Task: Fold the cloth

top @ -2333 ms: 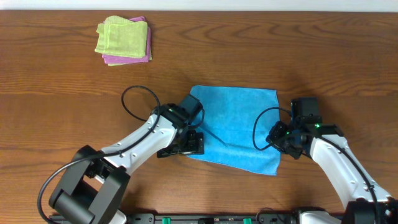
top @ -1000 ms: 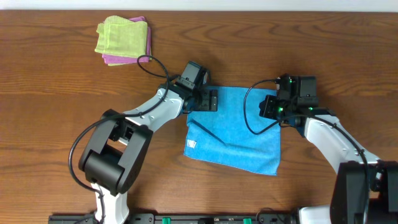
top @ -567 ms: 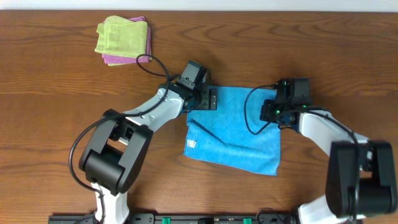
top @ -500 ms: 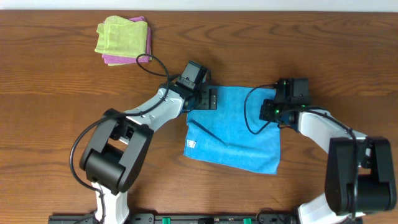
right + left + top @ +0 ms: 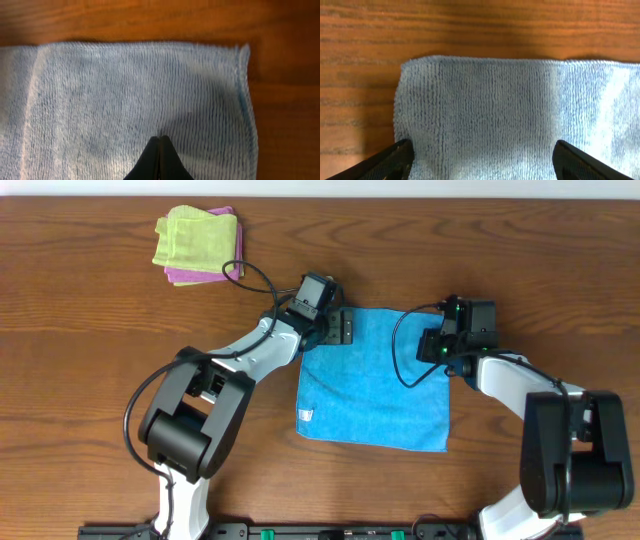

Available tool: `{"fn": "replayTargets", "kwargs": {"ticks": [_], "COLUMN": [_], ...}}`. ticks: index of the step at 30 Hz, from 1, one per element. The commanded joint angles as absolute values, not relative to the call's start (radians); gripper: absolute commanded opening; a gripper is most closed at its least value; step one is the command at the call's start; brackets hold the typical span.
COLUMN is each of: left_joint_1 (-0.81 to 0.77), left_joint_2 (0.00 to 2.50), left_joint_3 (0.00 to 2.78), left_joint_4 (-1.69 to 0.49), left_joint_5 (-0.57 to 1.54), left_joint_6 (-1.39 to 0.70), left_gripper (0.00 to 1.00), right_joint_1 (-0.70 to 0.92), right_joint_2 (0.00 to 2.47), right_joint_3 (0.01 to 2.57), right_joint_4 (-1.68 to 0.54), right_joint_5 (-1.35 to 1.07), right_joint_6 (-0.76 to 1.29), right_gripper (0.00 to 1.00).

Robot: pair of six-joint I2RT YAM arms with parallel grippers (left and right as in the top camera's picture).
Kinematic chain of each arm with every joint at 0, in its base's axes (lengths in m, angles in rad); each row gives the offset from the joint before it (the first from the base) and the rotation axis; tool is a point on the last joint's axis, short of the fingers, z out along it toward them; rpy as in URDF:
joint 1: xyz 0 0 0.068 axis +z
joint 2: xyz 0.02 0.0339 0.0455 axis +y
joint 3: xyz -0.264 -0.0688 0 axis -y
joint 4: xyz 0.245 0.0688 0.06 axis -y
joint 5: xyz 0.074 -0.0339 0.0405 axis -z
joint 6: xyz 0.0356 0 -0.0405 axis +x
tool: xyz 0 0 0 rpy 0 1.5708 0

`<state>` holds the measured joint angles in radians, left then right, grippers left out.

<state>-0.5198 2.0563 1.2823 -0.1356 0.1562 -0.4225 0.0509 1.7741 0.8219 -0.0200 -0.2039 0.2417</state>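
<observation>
Two pincers at the top corners of the cloth: left gripper spread wide over its upper-left corner, right gripper pinched together over its upper-right; cloth flat mid-frame on the table, green cloth on pink cloth upper left

Cloth: sky-blue terry, matt, with a fine ribbed looped pile and a stitched hem.
Table: brown wood-grain top, smooth, faint sheen.
Green folded cloth and pink folded cloth: soft, matt pile.
Arm casings: smooth white plastic.

open tabletop around cloth; folded stack, apparently low, far-left
</observation>
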Motion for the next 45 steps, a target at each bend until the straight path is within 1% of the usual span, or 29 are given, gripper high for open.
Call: {"fn": "replayTargets", "kwargs": {"ticks": [1, 8, 13, 17, 21, 29, 33, 40, 44, 45], "left_joint_1": [-0.514, -0.481, -0.472, -0.471, -0.471, -0.471, -0.471, -0.470, -0.470, -0.470], "left_joint_2": [2.128, 2.128, 2.128, 2.128, 2.128, 2.134, 2.138, 2.139, 2.139, 2.138], "left_joint_3": [1.272, 1.277, 1.277, 1.277, 1.277, 1.277, 1.277, 1.277, 1.277, 1.277], "left_joint_4": [-0.148, -0.115, -0.130, -0.133, -0.132, -0.080, -0.034, 0.002, -0.006, -0.007], "left_joint_5": [0.097, 0.093, 0.093, 0.078, 0.078, 0.068, 0.048, -0.005, -0.004, -0.004], "left_joint_6": [-0.442, -0.442, -0.441, -0.442, -0.442, -0.442, -0.450, -0.449, -0.450, -0.450], "left_gripper": [0.90, 0.91, 0.91, 0.91, 0.95, 0.95, 0.95, 0.98, 0.97, 0.95], "right_joint_1": [0.059, 0.059, 0.060, 0.060, 0.060, 0.060, 0.063, 0.064, 0.066, 0.066], "right_joint_2": [1.786, 1.805, 1.835, 1.835, 1.840, 1.964, 1.981, 1.985, 2.011, 2.019], "right_joint_3": [0.824, 0.824, 0.824, 0.824, 0.824, 0.825, 0.833, 0.912, 0.963, 0.977], "right_joint_4": [0.002, 0.057, 0.023, 0.032, 0.101, 0.260, 0.273, 0.315, 0.323, 0.319], "right_joint_5": [-0.190, -0.172, -0.166, -0.110, -0.104, -0.126, -0.136, -0.127, -0.127, -0.131], "right_joint_6": [0.226, 0.213, 0.246, 0.250, 0.250, 0.278, 0.283, 0.249, 0.226, 0.227], "right_gripper": [0.01, 0.01, 0.01, 0.01, 0.01, 0.01, 0.01, 0.02, 0.01, 0.01]}}
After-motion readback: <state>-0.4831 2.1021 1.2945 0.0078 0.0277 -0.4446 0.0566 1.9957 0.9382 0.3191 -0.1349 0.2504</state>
